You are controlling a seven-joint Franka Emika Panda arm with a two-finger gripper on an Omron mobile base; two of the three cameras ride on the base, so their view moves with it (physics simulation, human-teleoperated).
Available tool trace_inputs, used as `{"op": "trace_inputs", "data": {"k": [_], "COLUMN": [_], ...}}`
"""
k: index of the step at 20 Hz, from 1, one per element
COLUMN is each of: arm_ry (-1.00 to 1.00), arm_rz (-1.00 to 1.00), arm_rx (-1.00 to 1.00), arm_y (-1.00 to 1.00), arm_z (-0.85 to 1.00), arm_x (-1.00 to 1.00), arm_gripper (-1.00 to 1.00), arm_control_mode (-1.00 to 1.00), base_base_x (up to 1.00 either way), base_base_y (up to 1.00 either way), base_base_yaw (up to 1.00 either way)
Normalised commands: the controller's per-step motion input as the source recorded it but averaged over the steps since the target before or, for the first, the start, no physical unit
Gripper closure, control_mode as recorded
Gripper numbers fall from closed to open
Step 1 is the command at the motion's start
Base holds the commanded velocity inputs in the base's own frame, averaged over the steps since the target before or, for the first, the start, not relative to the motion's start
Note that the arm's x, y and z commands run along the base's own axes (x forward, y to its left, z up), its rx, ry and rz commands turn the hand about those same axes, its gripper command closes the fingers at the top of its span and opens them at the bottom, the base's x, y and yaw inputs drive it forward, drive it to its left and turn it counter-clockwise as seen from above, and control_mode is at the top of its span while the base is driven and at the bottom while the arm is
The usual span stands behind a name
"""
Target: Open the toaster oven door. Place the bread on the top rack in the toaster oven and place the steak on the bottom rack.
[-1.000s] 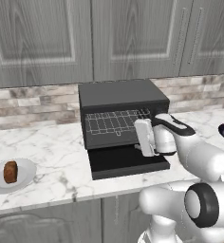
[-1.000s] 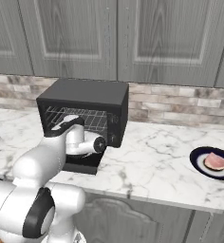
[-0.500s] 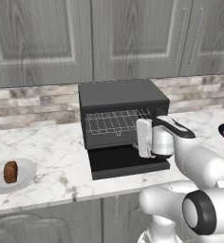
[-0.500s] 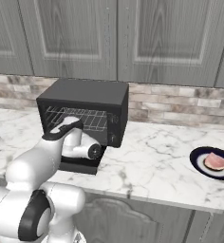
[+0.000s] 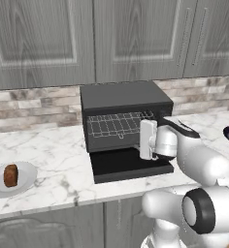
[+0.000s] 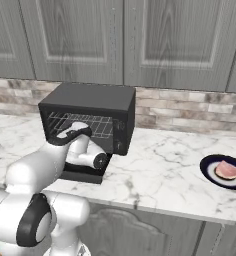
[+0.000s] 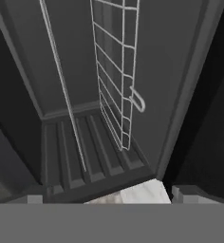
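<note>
Two plates on white marble counter (image 5: 58,160), bread (image 5: 10,175) on pale plate (image 5: 24,180) at lower left, steak (image 6: 226,170) on dark plate (image 6: 210,165) at right, black toaster oven (image 5: 121,99) centre with toaster oven door (image 5: 128,164) folded down flat, bottom rack (image 7: 116,71) with front loop visible inside, gripper (image 5: 146,139) at oven mouth with fingers spread wide and empty, no legible labels, grey cabinets (image 5: 111,34) above, stone-tile backsplash (image 5: 34,101).

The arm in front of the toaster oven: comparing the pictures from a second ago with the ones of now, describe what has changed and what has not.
The arm's hand has barely moved, still at the oven's mouth; the gripper took hold of nothing and remains open. Unchanged: the toaster oven door lies flat open, the bread sits on its plate at left, the steak on its dark plate at right.
</note>
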Motion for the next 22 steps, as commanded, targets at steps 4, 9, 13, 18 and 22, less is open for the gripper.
{"op": "trace_inputs", "data": {"k": [4, 9, 13, 18, 22], "arm_ry": [-0.11, -0.11, -0.01, 0.0, 0.0], "arm_rz": [0.0, -0.1, -0.13, -0.06, 0.0], "arm_rx": [0.16, 0.11, 0.1, 0.15, 0.17], "arm_y": [-0.18, -0.05, -0.08, -0.15, -0.08], "arm_z": [0.24, 0.23, 0.02, -0.02, 0.01], "arm_x": [0.07, 0.29, 0.55, 0.33, 0.48], "arm_gripper": [-1.0, -1.0, -1.0, -1.0, -1.0], "arm_control_mode": [-1.0, -1.0, -1.0, -1.0, -1.0], "base_base_x": [0.0, 0.0, 0.0, 0.0, 0.0], "base_base_y": [0.0, 0.0, 0.0, 0.0, 0.0], "base_base_yaw": [0.0, 0.0, 0.0, 0.0, 0.0]}}
